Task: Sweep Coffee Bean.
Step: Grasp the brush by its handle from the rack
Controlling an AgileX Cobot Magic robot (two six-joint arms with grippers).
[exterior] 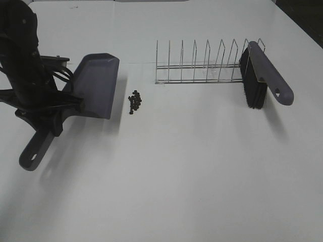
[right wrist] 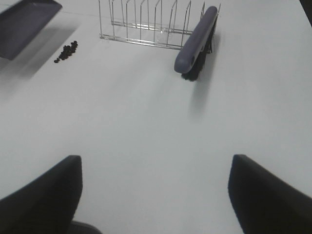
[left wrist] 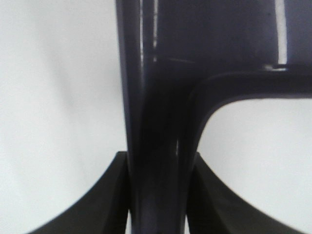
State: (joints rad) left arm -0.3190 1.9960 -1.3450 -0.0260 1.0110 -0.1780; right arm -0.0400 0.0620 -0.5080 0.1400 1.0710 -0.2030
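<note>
A grey-purple dustpan [exterior: 96, 83] is at the left, its open lip facing right. My left gripper [exterior: 54, 108] is shut on its handle; the left wrist view shows both fingers pressed against the handle [left wrist: 158, 146]. The pan casts a shadow and seems held just above the table. The coffee beans [exterior: 134, 102] lie in a small dark cluster just right of the lip, apart from it. They also show in the right wrist view [right wrist: 67, 50]. My right gripper [right wrist: 156, 195] is open and empty, well short of the beans, and is out of the exterior high view.
A wire dish rack [exterior: 202, 65] stands at the back centre. A brush [exterior: 262, 75] with a grey-purple handle and black bristles leans in the rack's right end, also in the right wrist view [right wrist: 195, 41]. All rest on a white table [exterior: 192, 171].
</note>
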